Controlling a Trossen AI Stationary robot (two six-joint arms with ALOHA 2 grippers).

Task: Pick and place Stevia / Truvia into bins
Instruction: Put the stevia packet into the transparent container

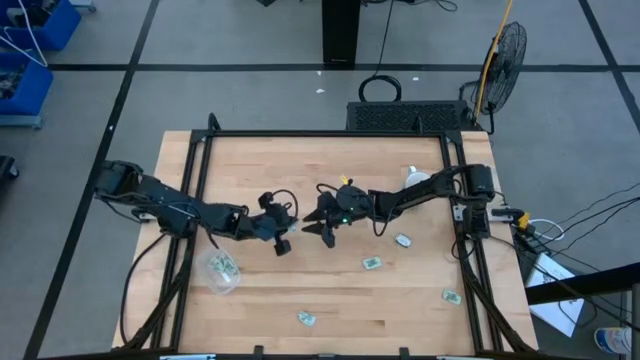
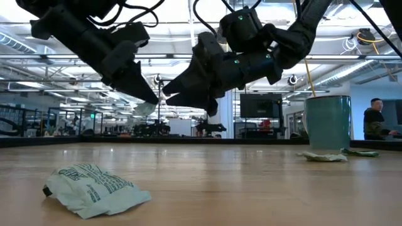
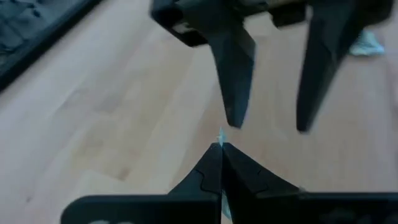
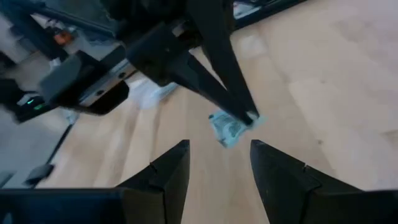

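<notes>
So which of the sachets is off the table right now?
The sachet pinched in the left gripper, held in the air at mid-table facing the open right gripper. The other sachets lie flat on the wood or sit in the clear tub.

Pale wood table (image 1: 330,290), planked, smooth with a soft sheen along the grain. Matt black metal rails (image 1: 320,134) framing it. Dark matt plastic on left gripper (image 2: 149,100) and right gripper (image 4: 217,168), jaws smooth-faced. Thin crinkled paper sachet (image 4: 229,129), pale green and white, pinched in the left jaws; another crumpled one (image 2: 94,188) at 7 o'clock. Frosty clear plastic tub (image 1: 222,272). Glossy teal mug (image 2: 327,122).
</notes>
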